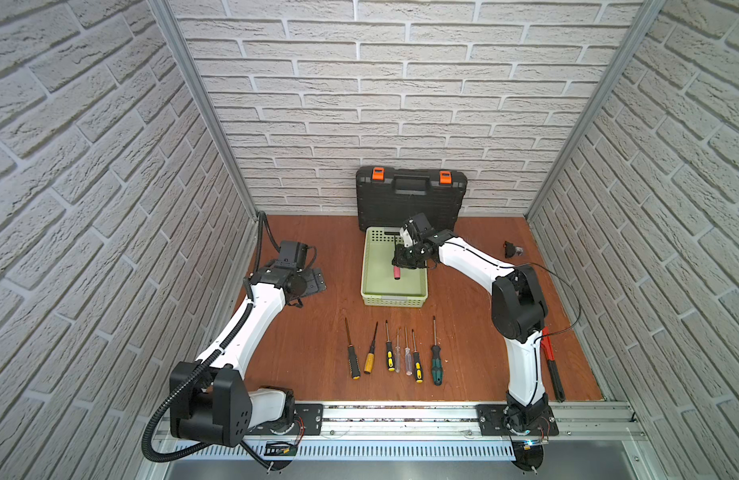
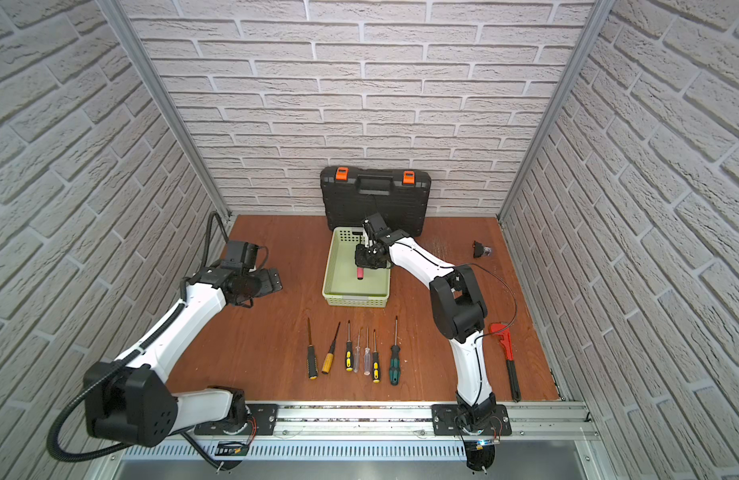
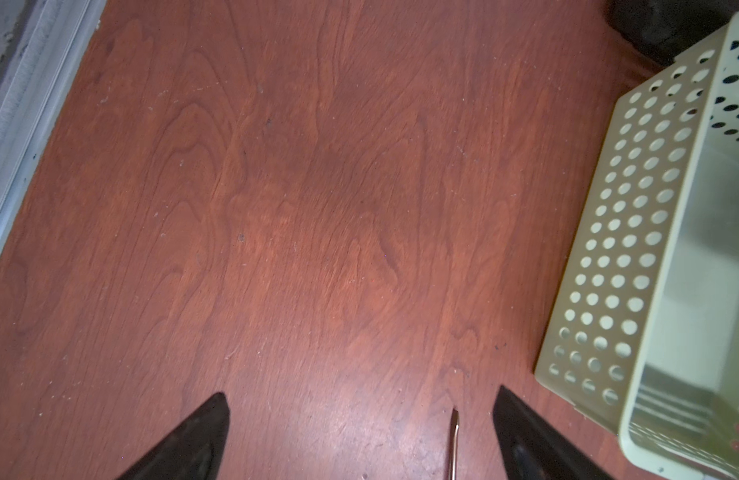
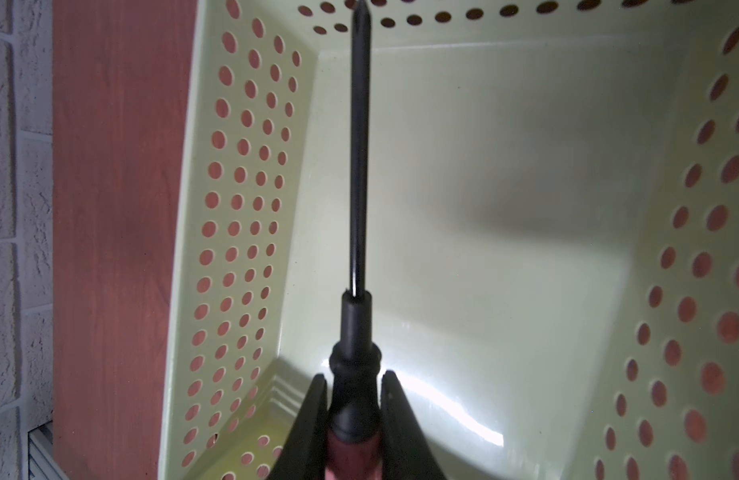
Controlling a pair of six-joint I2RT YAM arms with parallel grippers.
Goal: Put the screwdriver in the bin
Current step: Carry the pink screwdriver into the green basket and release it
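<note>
Screwdriver (image 4: pixel 358 208) – handle clamped in right gripper (image 4: pixel 353 376), shaft pointing ahead, over bin (image 4: pixel 243 208) floor – left gripper (image 3: pixel 362 391) spread open.

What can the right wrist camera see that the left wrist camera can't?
Only the right wrist view shows the screwdriver, clamped between the right arm's fingers and pointing over the inside of the bin. Only the left wrist view shows the left arm's fingers spread wide apart above the table, a thin metal tip seen between them, and a silver rail. Both show the pale green bin's holed wall and the reddish wooden table.
</note>
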